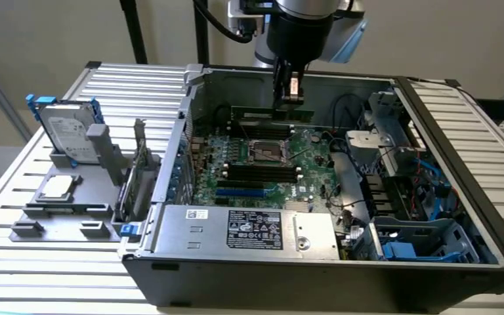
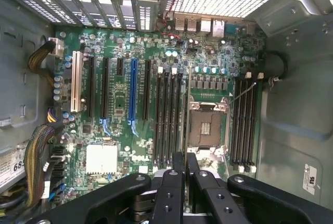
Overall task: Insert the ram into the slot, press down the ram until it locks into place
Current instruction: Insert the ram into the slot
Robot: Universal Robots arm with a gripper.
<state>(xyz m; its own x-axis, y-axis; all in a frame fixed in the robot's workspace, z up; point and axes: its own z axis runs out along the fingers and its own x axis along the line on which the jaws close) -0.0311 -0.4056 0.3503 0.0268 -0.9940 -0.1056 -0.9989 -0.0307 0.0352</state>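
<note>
Gripper (image 1: 291, 98) fingers (image 2: 178, 168) narrow, clamped on ram (image 1: 270, 114); held edge-down, lengthwise above slot (image 2: 171, 120) for straight insertion.

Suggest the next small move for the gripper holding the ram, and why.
Probably a slow, short descent. The gripper is shut on the ram, which hangs level above the motherboard, not yet in any slot. In the wrist view the fingers run parallel to the black slots beside the processor socket, so tilt looks fine; whether it is exactly over one slot I cannot tell.
</note>
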